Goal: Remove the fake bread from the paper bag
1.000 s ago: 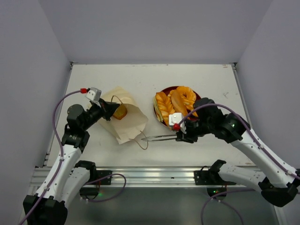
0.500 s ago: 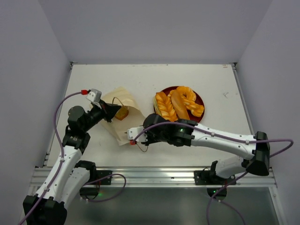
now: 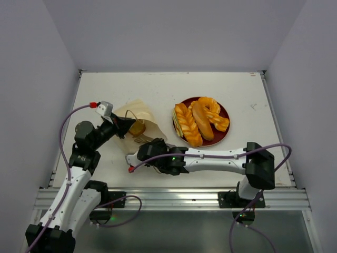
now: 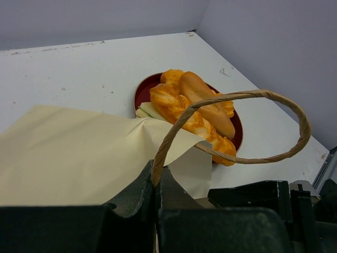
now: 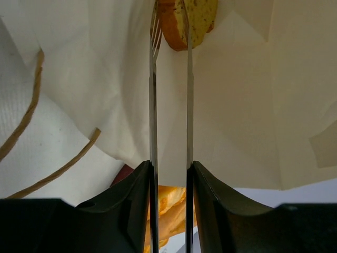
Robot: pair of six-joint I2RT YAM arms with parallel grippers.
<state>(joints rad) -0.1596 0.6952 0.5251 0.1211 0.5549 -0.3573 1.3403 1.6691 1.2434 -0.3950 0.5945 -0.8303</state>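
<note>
**Reader:** Where was the fake bread, and how much of it was out of the bag?

**Describer:** Most of it was out. A red plate sat right of centre on the white tabletop. It carried a braided loaf, a long roll and a ring doughnut. A pale sandwich was tucked at the plate's edge. One piece was left: a round brown slice lay inside the paper bag.

**Reader:** And the bag itself?

**Describer:** It lay on the tabletop, left of the plate and near it. The left pincer was clamped shut on a loop handle, apparently keeping the bag open.

**Reader:** What was the right arm doing?

**Describer:** It stretched across the front of the tabletop toward the bag. The right pincer gripped a pair of metal tongs. The tongs' arms stood narrowly apart and ran into the bag. Their tips reached the slice, one arm crossing in front of it. They were not pinching it yet.

**Reader:** So what remained?

**Describer:** By the look of it, only the last step. The tongs had to close on the slice, draw it out and set it with the others on the plate. The slice looked glossy, so it might slip.
</note>
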